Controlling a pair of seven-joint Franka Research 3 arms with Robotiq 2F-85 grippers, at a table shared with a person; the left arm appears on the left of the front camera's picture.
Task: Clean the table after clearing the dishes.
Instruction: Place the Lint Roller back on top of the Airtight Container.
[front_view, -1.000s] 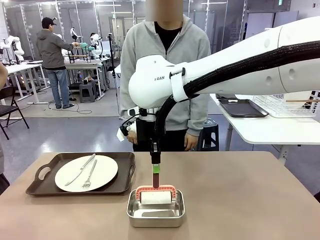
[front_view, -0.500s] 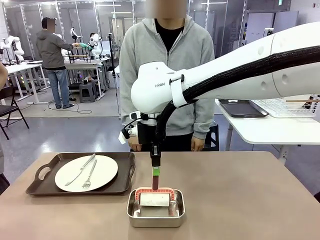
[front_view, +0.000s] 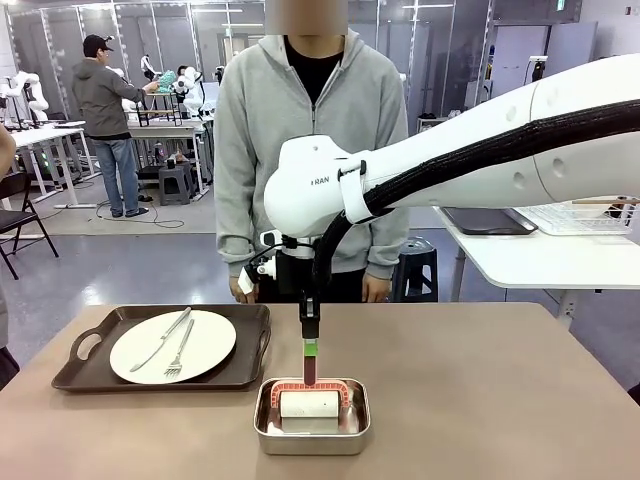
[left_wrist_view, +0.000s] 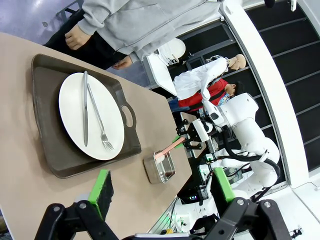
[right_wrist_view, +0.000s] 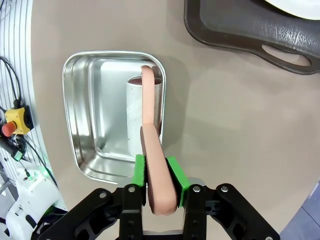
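Observation:
On the left part of the tan table (front_view: 480, 400) lies a dark brown tray (front_view: 90, 370) with a white plate (front_view: 205, 345), a knife and a fork. My right gripper (front_view: 310, 340) points straight down, shut on the pink handle (right_wrist_view: 155, 185) of a roller. Its white roll (front_view: 308, 404) rests inside a shiny metal pan (front_view: 311, 432). The right wrist view looks down on the roll (right_wrist_view: 134, 115) and the pan (right_wrist_view: 85, 115). My left gripper (left_wrist_view: 162, 182) hangs open off the table's side, looking across at the tray (left_wrist_view: 47, 120), the plate (left_wrist_view: 90, 117) and the pan (left_wrist_view: 160, 170).
A person in a grey hoodie (front_view: 310, 150) stands at the table's far edge, hands down. To the right stands a white table (front_view: 540, 262) with a dark tray and a wire rack. The tan top right of the pan is bare.
My right gripper has lowered the roller a little, so the roll sits deeper in the pan. The person has shifted to the picture's left.

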